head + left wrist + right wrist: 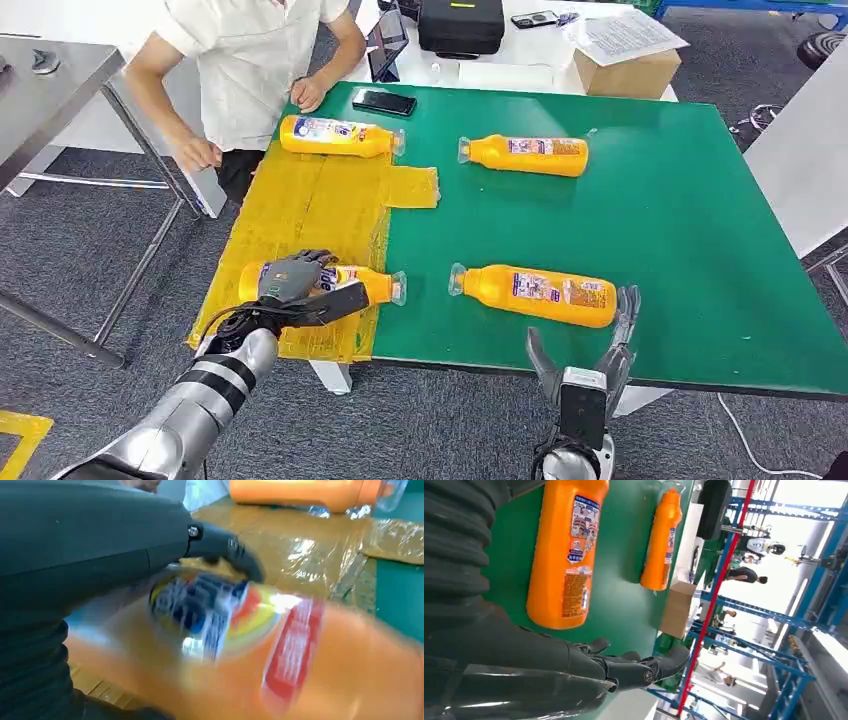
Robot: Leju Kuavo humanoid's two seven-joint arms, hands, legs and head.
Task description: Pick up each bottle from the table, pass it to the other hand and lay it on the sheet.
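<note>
Four orange bottles lie on their sides on the green table [690,230], caps all pointing toward the middle. Two are on the yellow sheet [300,205] at the table's left side, two on bare green to the right.

Near-left bottle [372,284]: on the sheet's near part, clear cap toward the right, w/ the left hand [292,280] wrapped over its body, fingers curled around it. Left wrist view shows it blurred, label w/ blue and red print, dark fingers [225,547] over the top. Bottle looks to rest on the sheet; can't tell if it's lifted at all.

Far-left bottle [338,136]: on the sheet's far end, cap right, nothing touching it.

Far-right bottle [525,155]: on green, cap left, well apart from both hands.

Near-right bottle [540,294]: on green, cap left, near the table's near edge. Right hand [585,355] is just near of it, fingers spread, holding nothing, not touching the bottle.

All bottles look full of orange liquid, caps on.

Far left, a person [250,70] leans in, one hand on the table by a black phone [384,102]. Beyond the far edge: a black case [460,25] and a cardboard box [630,72].
</note>
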